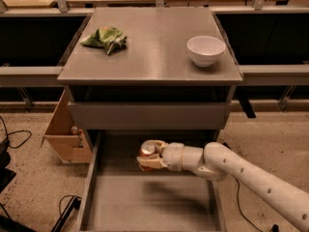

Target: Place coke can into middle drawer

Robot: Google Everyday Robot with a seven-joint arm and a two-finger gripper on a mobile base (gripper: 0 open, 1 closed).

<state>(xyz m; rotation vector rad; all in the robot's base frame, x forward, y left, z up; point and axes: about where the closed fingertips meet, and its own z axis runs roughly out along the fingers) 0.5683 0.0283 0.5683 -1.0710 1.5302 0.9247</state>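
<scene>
Hand point(147, 159): clenched around the coke can point(147, 148), arm reaching in from the right.
Coke can: upright, silver top showing, over the far part of the middle drawer point(90, 187); contact with its floor cannot be told.
Middle drawer: pulled out toward the near side.
Tabletop point(154, 57): green snack bag point(106, 37) far left, white bowl point(205, 50) right.
Cardboard box point(65, 137): on the floor, left of the drawer.
</scene>
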